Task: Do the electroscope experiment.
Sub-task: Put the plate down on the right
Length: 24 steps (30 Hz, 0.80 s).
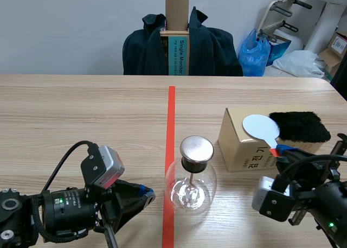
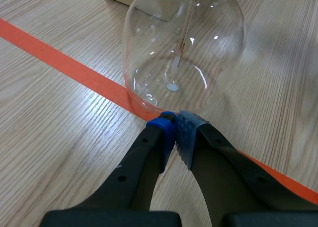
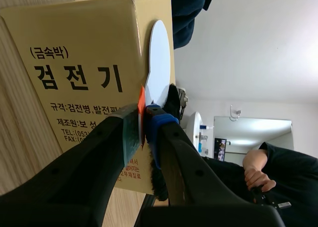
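Clamping the paddle's (image 1: 261, 128) red handle in the right gripper (image 1: 277, 150), disc being laid down beside the fur (image 1: 300, 126) on the box (image 1: 238, 145), about to be let go, and parking the left gripper (image 2: 176, 130), pads together on nothing, just beside the flask (image 1: 191, 188) on the tape (image 1: 171, 118).

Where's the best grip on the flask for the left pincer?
Probably the black collar under the metal cap, coming in level from the side of the left pincer. The flask stands upright; its glass body looks too wide and round to pinch, while the collar is narrow.
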{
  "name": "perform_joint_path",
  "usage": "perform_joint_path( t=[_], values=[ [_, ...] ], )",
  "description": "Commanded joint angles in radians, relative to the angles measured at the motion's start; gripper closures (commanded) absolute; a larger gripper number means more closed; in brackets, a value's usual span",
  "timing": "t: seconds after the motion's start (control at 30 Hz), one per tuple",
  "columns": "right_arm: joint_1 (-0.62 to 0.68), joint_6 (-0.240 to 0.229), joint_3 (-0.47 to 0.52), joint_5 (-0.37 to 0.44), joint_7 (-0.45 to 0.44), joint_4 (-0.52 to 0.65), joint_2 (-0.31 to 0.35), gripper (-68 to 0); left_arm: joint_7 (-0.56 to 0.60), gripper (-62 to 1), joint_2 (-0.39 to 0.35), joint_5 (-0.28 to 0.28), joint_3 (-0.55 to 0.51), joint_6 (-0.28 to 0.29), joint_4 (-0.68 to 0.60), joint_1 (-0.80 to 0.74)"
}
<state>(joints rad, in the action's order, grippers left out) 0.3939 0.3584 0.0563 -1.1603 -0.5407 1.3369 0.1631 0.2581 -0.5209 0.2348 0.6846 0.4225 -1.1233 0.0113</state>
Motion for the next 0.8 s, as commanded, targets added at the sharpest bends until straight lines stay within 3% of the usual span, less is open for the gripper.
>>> perform_joint_path(
  t=[0.0,0.27,0.37,0.57,0.6,0.67,0.77],
  values=[
    [-0.012,0.007,-0.001,0.008,0.003,0.011,0.011,-0.7,0.013,-1.9,0.005,0.007,-0.010,0.006,-0.016,0.000],
    [-0.014,0.007,-0.004,0.017,0.012,0.011,0.008,-2.4,0.018,-1.9,-0.006,0.015,-0.014,0.006,-0.033,-0.009],
    [-0.014,0.007,-0.003,0.020,0.023,0.011,0.008,-15.8,0.085,-1.9,-0.042,0.015,-0.037,0.006,-0.097,-0.056],
    [-0.013,0.007,-0.003,0.020,0.069,0.011,0.008,-63.2,0.143,-1.9,-0.137,0.015,-0.129,0.006,-0.295,-0.210],
    [-0.011,0.007,-0.003,0.021,0.083,0.011,0.009,-67.9,0.145,-1.9,-0.151,0.015,-0.146,0.006,-0.325,-0.238],
    [-0.005,0.007,-0.003,0.020,0.106,0.011,0.011,-67.9,0.146,-1.9,-0.176,0.015,-0.181,-0.003,-0.378,-0.294],
    [0.025,0.007,-0.003,0.019,0.106,0.011,0.019,-67.9,0.146,-1.9,-0.195,0.015,-0.230,-0.065,-0.442,-0.370]
  ],
)
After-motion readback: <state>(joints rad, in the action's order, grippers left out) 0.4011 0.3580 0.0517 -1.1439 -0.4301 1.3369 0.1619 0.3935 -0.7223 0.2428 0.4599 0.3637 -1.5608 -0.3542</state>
